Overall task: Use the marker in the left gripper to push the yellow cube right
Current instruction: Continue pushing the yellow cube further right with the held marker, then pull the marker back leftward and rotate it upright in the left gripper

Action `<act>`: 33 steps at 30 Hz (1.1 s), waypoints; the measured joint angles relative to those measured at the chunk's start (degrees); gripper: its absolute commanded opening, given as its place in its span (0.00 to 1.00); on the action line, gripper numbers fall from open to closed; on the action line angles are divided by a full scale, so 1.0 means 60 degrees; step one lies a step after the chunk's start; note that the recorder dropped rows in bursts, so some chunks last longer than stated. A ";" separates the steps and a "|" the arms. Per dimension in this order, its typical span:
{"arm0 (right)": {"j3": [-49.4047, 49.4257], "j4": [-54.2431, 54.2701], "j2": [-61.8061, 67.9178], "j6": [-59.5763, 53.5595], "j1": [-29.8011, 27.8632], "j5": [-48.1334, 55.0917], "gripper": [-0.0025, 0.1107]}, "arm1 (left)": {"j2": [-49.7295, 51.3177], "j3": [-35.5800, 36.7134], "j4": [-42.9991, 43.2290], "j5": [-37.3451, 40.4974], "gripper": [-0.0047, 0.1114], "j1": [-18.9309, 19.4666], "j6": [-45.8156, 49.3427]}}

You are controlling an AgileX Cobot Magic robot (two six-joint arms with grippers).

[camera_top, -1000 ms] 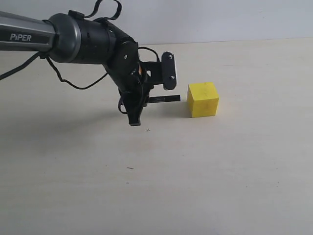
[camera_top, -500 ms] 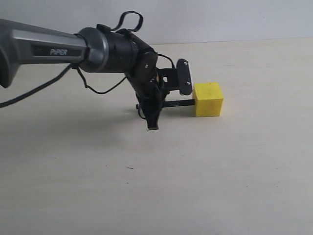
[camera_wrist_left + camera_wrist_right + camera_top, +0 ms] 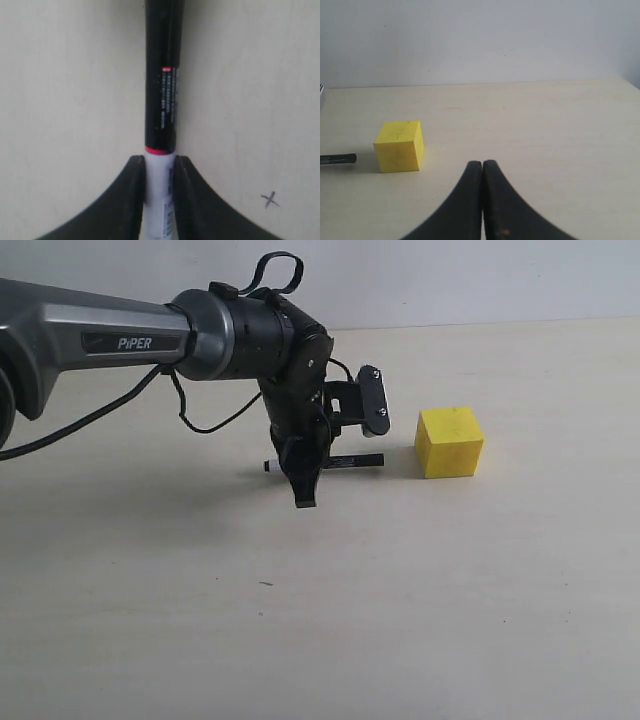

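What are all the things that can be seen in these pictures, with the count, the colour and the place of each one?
cube: one, yellow, on the table, to the right of the marker's end and apart from it
marker: one, mostly black with a white end, held level, pointing towards the cube
table: one, pale beige, under everything
wall: one, pale grey, behind the table
left gripper: one, black, shut on the marker, low over the table
right gripper: one, black, shut and empty, facing the cube

Pale beige table (image 3: 450,590) — yellow cube (image 3: 449,441) resting flat on it; small dark speck (image 3: 265,584), maybe pen mark.
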 measured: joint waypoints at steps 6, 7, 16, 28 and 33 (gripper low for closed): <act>0.0000 0.0000 0.0000 0.0000 0.0000 0.0000 0.02 | 0.0000 0.0000 0.0000 -0.0055 0.04 0.0000 -0.0126; 0.0000 0.0000 0.0000 0.0000 0.0000 0.0000 0.02 | 0.0000 0.0000 0.0017 -0.0016 0.04 0.0000 -0.0170; 0.0000 0.0000 0.0000 0.0000 0.0000 0.0000 0.02 | -0.0421 0.0000 0.0849 0.1593 0.04 0.0151 -0.1481; 0.0000 0.0000 0.0000 0.0000 0.0000 0.0000 0.02 | -0.1121 0.0087 0.0939 0.3988 0.04 0.0347 -0.2566; 0.0000 0.0000 0.0000 0.0000 0.0000 0.0000 0.02 | -0.1627 0.0951 0.0905 0.4033 0.04 0.0628 -0.2714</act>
